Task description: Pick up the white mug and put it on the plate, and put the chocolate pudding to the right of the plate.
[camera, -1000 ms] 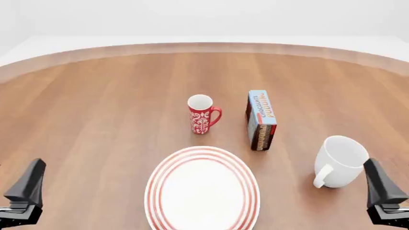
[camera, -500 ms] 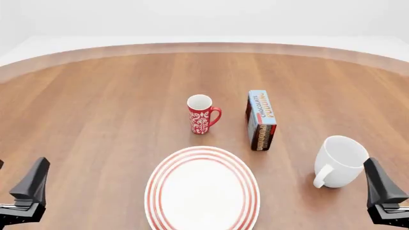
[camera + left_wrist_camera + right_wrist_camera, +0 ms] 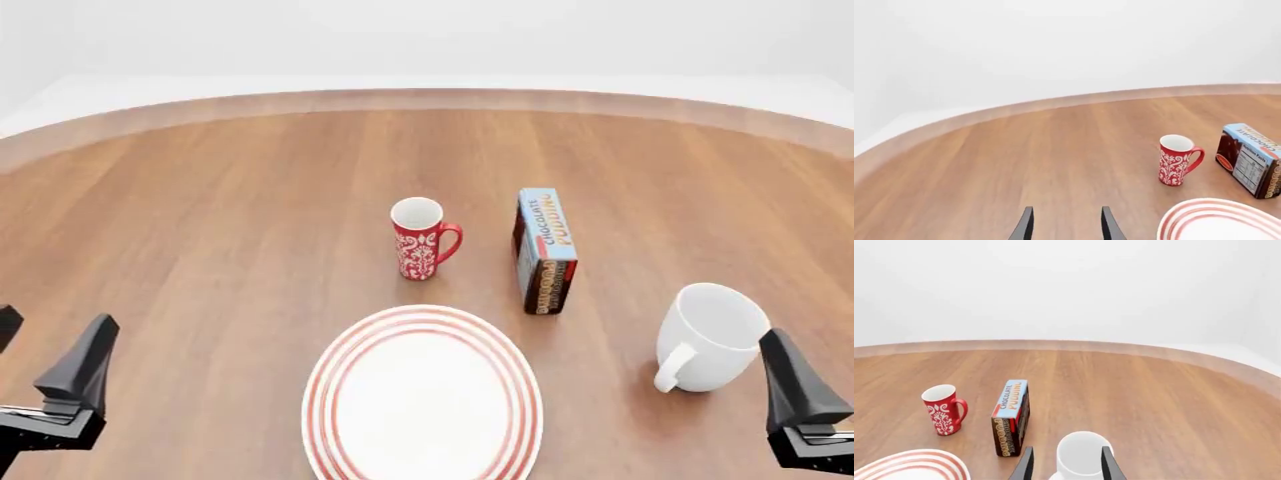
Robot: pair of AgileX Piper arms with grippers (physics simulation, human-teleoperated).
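The white mug (image 3: pixel 714 335) stands upright on the table at the right, its handle turned toward the near side. In the right wrist view the white mug (image 3: pixel 1081 455) shows between the fingers, a little ahead of them. My right gripper (image 3: pixel 807 395) (image 3: pixel 1067 452) is open just behind and right of it and holds nothing. The red-ringed plate (image 3: pixel 422 314) (image 3: pixel 1207 205) (image 3: pixel 914 460) lies near the front centre. Behind it to the right, the chocolate pudding (image 3: pixel 547 250) (image 3: pixel 1011 415) (image 3: pixel 1251 157) stands on edge. My left gripper (image 3: pixel 47 365) (image 3: pixel 1067 225) is open at the front left, far from everything.
A slim red mug (image 3: pixel 420 240) (image 3: pixel 1176 160) (image 3: pixel 943 410) with a white pattern stands behind the plate, left of the pudding carton. The curved far table edge (image 3: pixel 427 98) runs across the back.
My left gripper has shifted a little to the right and up in the front view. The right gripper and all objects have stayed put.
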